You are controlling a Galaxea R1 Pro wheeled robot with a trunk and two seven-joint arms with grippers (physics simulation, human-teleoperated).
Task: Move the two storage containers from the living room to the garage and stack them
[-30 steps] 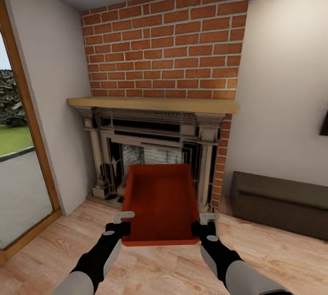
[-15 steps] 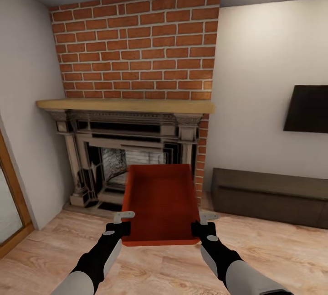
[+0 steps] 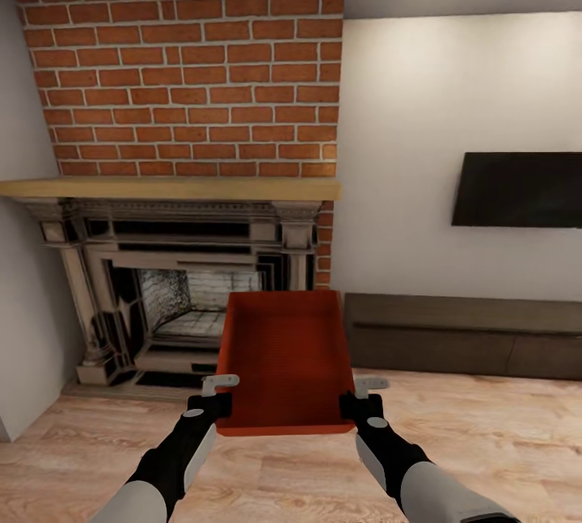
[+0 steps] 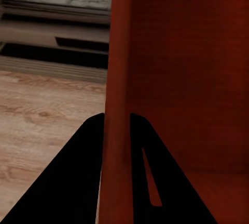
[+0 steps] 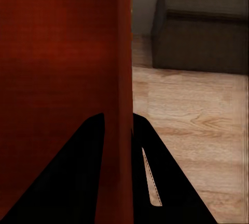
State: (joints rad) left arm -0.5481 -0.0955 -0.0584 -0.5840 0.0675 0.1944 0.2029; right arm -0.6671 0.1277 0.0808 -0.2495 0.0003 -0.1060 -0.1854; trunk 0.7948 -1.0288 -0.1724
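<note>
Red-brick fireplace (image 3: 174,208) and dark low bench (image 3: 465,335) stood behind an orange-red storage container (image 3: 283,361) held level above the wood plank floor (image 3: 501,442). Its inside looked empty. Left gripper (image 3: 213,403) and right gripper (image 3: 361,402) each clamped a side wall.

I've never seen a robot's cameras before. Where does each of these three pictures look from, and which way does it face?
Head view: from the robot's head, forward and down at the fireplace, TV and bench; both arms hold the orange bin.
Left wrist view: along the left gripper, clamped on the bin's wall, toward the fireplace.
Right wrist view: along the right gripper, on the opposite wall, toward the bench.
All share the bin.
</note>
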